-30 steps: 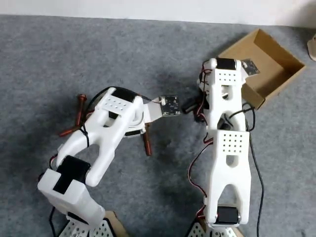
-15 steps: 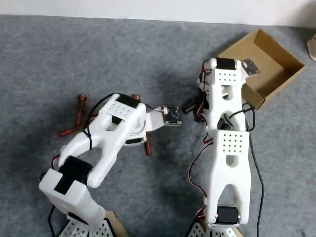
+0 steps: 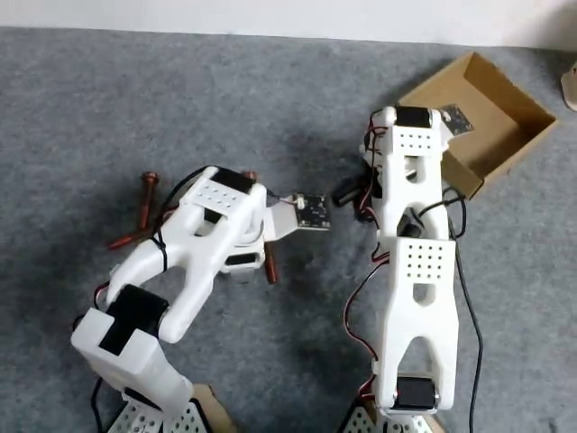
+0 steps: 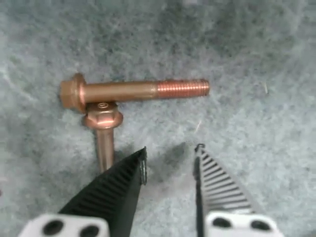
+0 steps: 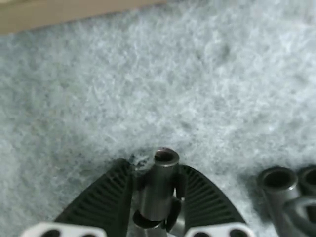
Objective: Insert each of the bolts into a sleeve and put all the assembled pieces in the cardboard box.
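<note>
Two copper bolts lie on the grey carpet just ahead of my left gripper (image 4: pixel 170 154), which is open with nothing between its fingers. One bolt (image 4: pixel 133 90) lies crosswise; the head of the other bolt (image 4: pixel 103 133) touches it, and its shaft runs back beside one fingertip. My right gripper (image 5: pixel 157 185) is shut on a dark metal sleeve (image 5: pixel 159 190) held end-up. From above, the left arm (image 3: pixel 212 230) bends over a bolt (image 3: pixel 270 263), and the right gripper (image 3: pixel 345 192) hangs left of the cardboard box (image 3: pixel 518 135).
Two loose sleeves (image 5: pixel 279 183) lie beside the right gripper. Two more bolts (image 3: pixel 146 200) (image 3: pixel 126 240) lie left of the left arm. The box's edge (image 5: pixel 74 10) lies beyond the right gripper. Open carpet stretches across the back left.
The left arm has swung a little toward the table's front, carrying its wrist closer to the bolt under it. The right arm has kept still with the sleeve.
</note>
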Available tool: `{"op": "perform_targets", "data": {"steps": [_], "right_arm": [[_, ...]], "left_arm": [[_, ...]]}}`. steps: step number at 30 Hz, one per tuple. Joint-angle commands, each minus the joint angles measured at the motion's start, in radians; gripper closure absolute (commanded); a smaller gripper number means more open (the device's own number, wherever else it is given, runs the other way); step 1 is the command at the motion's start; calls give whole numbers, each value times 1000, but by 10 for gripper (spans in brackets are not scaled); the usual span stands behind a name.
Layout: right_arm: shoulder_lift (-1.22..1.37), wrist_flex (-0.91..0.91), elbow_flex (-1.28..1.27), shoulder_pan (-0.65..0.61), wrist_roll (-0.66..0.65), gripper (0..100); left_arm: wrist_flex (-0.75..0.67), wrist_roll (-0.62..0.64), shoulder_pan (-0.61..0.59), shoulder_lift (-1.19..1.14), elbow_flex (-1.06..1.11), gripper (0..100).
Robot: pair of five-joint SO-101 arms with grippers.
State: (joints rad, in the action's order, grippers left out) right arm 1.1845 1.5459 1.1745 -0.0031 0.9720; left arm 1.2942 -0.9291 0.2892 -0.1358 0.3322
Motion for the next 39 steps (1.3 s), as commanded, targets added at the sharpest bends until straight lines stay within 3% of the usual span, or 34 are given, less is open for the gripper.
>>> {"op": "perform_targets", "data": {"steps": [1,5,15,32,38,39], "right_arm": [[1,-104,25,44,-14,974],[1,-104,25,44,-14,975],[2,-104,25,44,-15,975],[2,-105,25,44,-15,975],[2,-105,25,45,-12,977],[1,-107,25,47,-12,985]], "left_arm": [[78,0,-8,70,-99,809],[98,0,-19,70,-147,774],[-68,2,-45,-53,-150,765],[-75,-5,-81,-265,-282,770],[-74,-6,-99,-275,-275,1000],[-75,-3,-101,-275,-272,986]]}}
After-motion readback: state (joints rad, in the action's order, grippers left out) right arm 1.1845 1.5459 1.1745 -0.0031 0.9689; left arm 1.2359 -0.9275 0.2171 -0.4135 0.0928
